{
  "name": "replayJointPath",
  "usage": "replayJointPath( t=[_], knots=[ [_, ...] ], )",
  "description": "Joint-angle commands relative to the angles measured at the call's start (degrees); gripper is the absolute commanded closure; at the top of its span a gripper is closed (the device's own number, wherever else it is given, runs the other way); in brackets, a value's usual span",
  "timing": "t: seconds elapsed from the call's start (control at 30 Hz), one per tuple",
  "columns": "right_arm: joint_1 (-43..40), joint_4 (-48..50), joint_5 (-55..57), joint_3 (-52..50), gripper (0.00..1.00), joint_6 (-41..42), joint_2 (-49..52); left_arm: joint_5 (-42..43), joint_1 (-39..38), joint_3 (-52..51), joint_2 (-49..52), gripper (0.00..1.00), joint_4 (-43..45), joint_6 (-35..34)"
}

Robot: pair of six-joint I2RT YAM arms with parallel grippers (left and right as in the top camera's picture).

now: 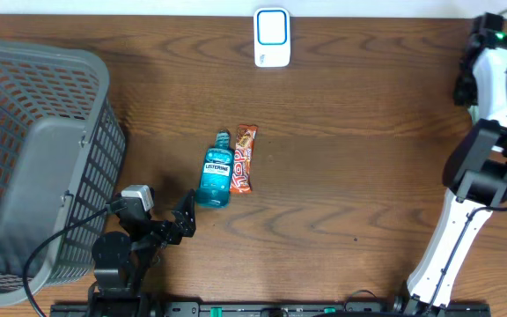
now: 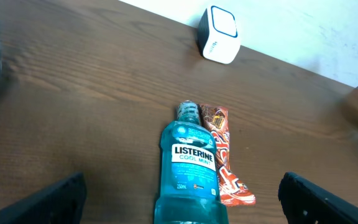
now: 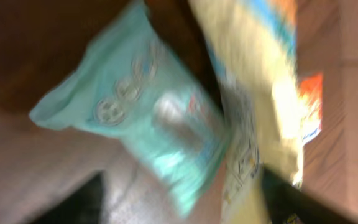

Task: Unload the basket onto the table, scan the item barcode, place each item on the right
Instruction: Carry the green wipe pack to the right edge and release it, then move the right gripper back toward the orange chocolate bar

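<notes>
off at the right edge, the right pincer (image 3: 185, 205) hangs wide over a teal packet (image 3: 135, 124); it is opening to let go of the packet, then should move away.

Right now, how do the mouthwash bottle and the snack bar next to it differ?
The Listerine bottle is blue-green, clear and bulky; the snack bar is a flat, slim orange-red wrapper. The bottle is wider and has a cap at its far end. Both lie flat side by side on the table, pointing the same way.

Wood-grain table (image 1: 350, 132), glossy wrapper (image 1: 244, 158)
</notes>
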Motion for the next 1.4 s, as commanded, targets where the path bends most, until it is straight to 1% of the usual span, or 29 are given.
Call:
replayJointPath(
  t=[0.0,0.1,0.17,0.27,0.4,0.63,0.9,1.07,1.37],
  knots=[
    [0.44,-2.80,-12.22,2.01,0.01,4.81,-4.59,0.52,0.28,0.22,-0.24,0.02,-0.02,-0.11],
    [1.84,-5.46,-25.22,2.14,0.01,6.38,-9.46,0.52,0.28,0.22,-0.24,0.02,-0.02,-0.11],
    [3.02,-7.56,-31.61,2.14,0.01,6.95,-13.14,0.52,0.28,0.22,-0.24,0.02,-0.02,-0.11],
    [5.05,-9.97,-38.56,2.14,0.01,6.95,-19.26,0.52,0.28,0.22,-0.24,0.02,-0.02,-0.11],
    [9.16,-12.04,-42.66,2.14,0.01,6.99,-27.43,0.52,0.28,0.22,-0.24,0.02,-0.02,-0.11],
    [17.14,-14.80,-42.62,2.12,0.01,7.19,-39.32,0.52,0.28,0.22,-0.24,0.02,-0.02,-0.11],
    [26.34,-15.23,-42.60,2.10,0.01,7.17,-48.33,0.52,0.28,0.22,-0.24,0.02,-0.02,-0.11],
    [30.01,-16.59,-42.16,2.10,0.01,7.17,-51.17,0.52,0.28,0.22,-0.24,0.02,-0.02,-0.11],
    [31.15,-20.55,-42.16,2.10,0.01,7.17,-52.02,0.52,0.28,0.22,-0.24,0.02,-0.02,-0.11]
  ],
)
